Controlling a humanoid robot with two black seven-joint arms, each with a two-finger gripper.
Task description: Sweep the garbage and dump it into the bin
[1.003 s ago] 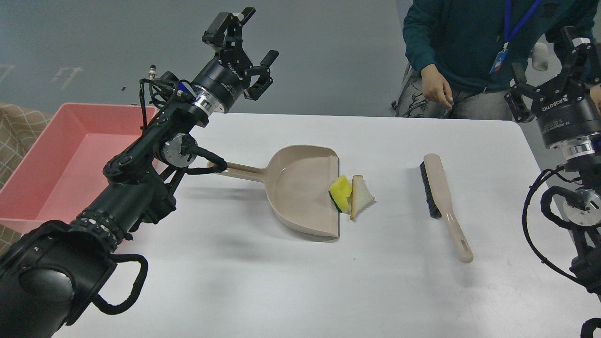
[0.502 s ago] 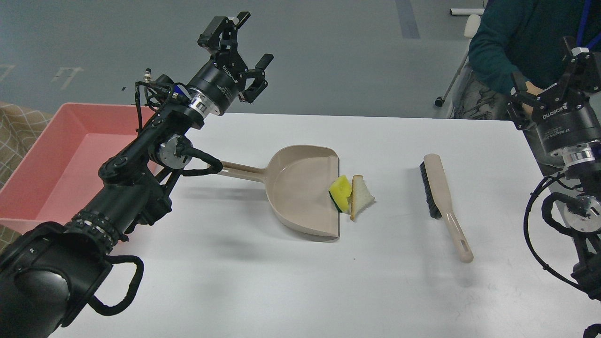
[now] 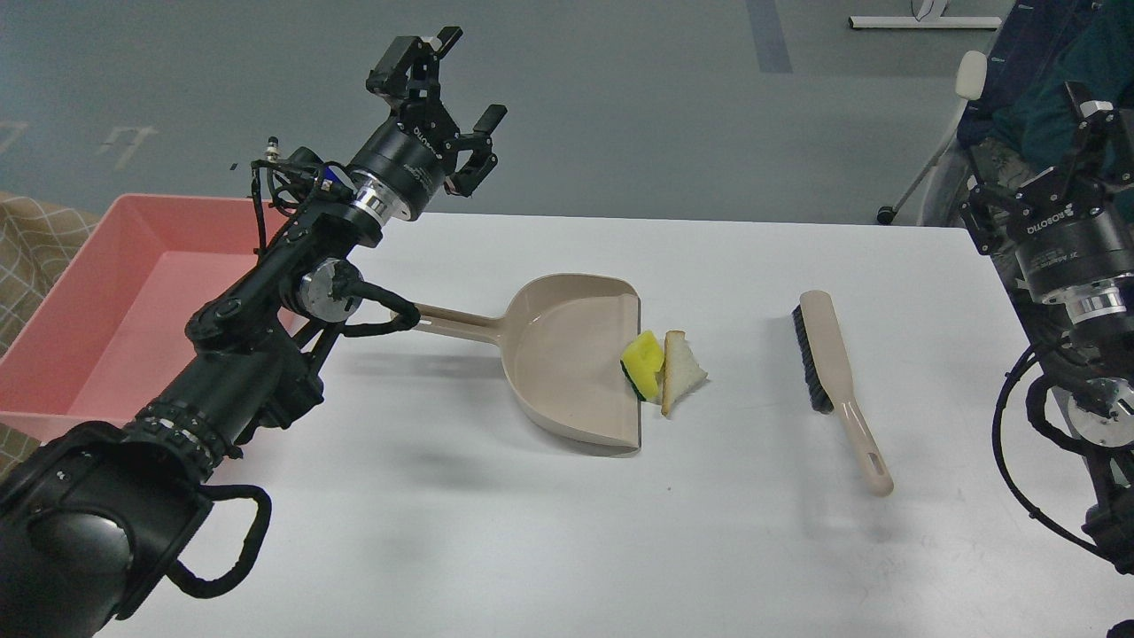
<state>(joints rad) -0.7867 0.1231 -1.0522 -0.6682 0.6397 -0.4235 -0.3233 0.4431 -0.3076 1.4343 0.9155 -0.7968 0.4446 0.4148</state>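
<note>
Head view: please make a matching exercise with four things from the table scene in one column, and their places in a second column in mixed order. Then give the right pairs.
Things:
1. sponge
2. bread slice
3. brush
4. bin

Places:
A. beyond the table's left edge
B. alone, right of the garbage
C. at the dustpan's open lip
D. just right of the sponge

Pairs: 1-C, 2-D, 3-B, 4-A

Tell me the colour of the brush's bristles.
Black, on a beige brush; seen in the head view.

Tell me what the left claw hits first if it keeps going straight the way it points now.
Probably nothing nearby: the open left claw points up and away beyond the table's far edge, toward bare grey floor. Depth is uncertain.
</note>
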